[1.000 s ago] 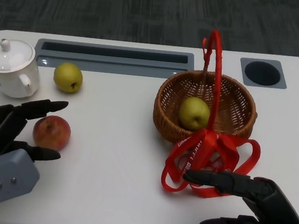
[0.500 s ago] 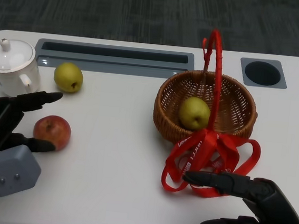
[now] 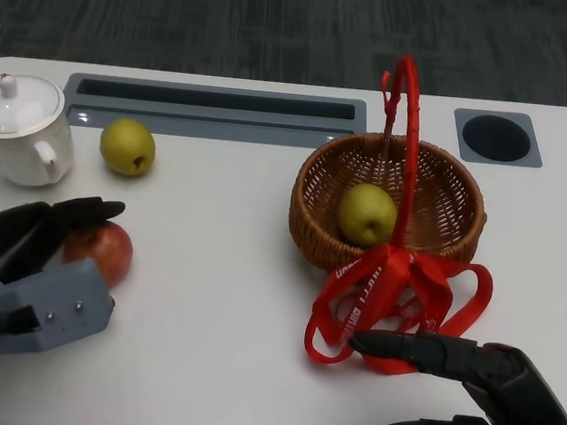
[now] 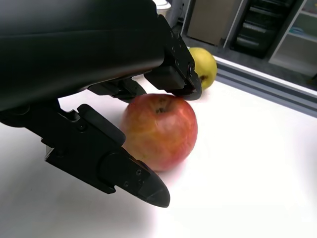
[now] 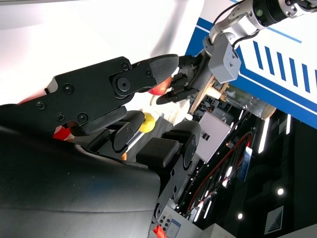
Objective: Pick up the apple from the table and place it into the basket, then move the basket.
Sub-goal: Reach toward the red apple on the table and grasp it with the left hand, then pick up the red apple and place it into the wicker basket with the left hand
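Head view: left hand (image 3: 34, 249) lying low at near-left of white worktop (image 3: 205, 295), fingers curving round red apple (image 3: 99, 250) from its left, one fingertip resting over apple's top; apple sitting on worktop, not lifted. Firm grip or only contact: cannot tell here. Wicker basket (image 3: 390, 198) standing right of centre, red handle (image 3: 404, 134) upright, green pear (image 3: 367, 214) lying inside. Red ribbon (image 3: 396, 299) looping off basket's near side onto worktop. Right hand (image 3: 467, 396) hovering at near-right, fingers spread apart, holding nothing, upper finger pointing left just beside ribbon loops. Second green pear (image 3: 127, 146) sitting at far left, white teapot (image 3: 18, 129) just left of it, both well apart from basket. Grey slot (image 3: 218, 106) and round recess (image 3: 497, 138) running along far edge.

Left wrist view: apple (image 4: 159, 130) sitting between black fingers (image 4: 114, 158) of left hand (image 4: 148, 134), one finger touching apple's top near stem, another reaching alongside its flank; fingers not fully closing round it. Pear (image 4: 204, 67) lying behind apple.

Right wrist view: right hand (image 5: 148, 109) filling picture, fingers apart, nothing between them. Left hand (image 5: 185, 82) showing small beyond, at the apple (image 5: 159, 88). Small yellow-green spot, likely pear, too small for certainty.
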{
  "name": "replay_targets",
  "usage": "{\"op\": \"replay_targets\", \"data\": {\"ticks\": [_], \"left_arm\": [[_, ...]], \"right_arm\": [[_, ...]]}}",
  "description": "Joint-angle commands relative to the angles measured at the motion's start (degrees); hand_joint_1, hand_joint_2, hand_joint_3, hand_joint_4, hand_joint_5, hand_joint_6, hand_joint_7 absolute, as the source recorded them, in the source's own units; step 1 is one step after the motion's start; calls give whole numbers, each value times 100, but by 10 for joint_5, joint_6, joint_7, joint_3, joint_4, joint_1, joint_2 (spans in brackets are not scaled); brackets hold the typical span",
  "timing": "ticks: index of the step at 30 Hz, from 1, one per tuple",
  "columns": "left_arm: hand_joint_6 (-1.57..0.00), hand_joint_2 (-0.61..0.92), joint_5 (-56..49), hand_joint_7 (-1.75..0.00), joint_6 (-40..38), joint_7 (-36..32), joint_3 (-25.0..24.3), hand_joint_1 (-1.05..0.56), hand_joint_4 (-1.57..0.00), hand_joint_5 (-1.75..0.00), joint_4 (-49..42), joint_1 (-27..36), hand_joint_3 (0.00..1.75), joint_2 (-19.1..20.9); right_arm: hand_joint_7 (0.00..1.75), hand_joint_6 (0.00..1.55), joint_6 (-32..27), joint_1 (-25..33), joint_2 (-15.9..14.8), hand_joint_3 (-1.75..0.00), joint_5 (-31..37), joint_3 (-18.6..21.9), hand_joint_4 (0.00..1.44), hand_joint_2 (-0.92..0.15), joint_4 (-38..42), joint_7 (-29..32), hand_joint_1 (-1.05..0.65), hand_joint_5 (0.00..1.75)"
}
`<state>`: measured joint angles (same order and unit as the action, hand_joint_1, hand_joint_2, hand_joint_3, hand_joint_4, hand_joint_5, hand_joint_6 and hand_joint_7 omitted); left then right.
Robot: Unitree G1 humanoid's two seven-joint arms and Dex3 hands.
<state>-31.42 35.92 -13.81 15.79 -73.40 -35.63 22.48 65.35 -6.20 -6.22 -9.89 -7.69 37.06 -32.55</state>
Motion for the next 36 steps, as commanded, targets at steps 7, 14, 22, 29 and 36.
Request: {"op": "replay_targets", "data": {"ticks": [7, 14, 22, 29, 36], "left_arm": [[-43, 69, 24, -1, -5, 33, -4, -65, -45, -1, -12, -12, 0, -15], [-64, 69, 58, -4, -18, 16, -32, -38, -78, -8, -17, -11, 0, -32], [-105, 84, 33, -6, -35, -80, -15, -18, -121, -6, -10, -11, 2, -34], [-108, 82, -26, -4, -26, -199, 27, -14, -129, -8, 1, -5, 0, -18], [-110, 80, -37, -2, -10, -216, 41, -14, -132, -12, 20, 7, 0, -4]], "right_arm": [[0, 72, -10, 0, -9, 0, 5, 5, 81, -84, -7, 6, -53, 0], [0, 73, -13, -1, -11, 0, 0, 4, 82, -84, -8, 3, -53, 0], [0, 73, -11, 3, -11, 0, -2, 5, 82, -85, -6, 2, -54, 0], [0, 73, -9, 6, -10, 0, -2, 5, 82, -86, -6, 2, -54, 0], [0, 74, -6, 2, -7, 0, 0, 4, 83, -86, -3, 3, -54, 1]]}}
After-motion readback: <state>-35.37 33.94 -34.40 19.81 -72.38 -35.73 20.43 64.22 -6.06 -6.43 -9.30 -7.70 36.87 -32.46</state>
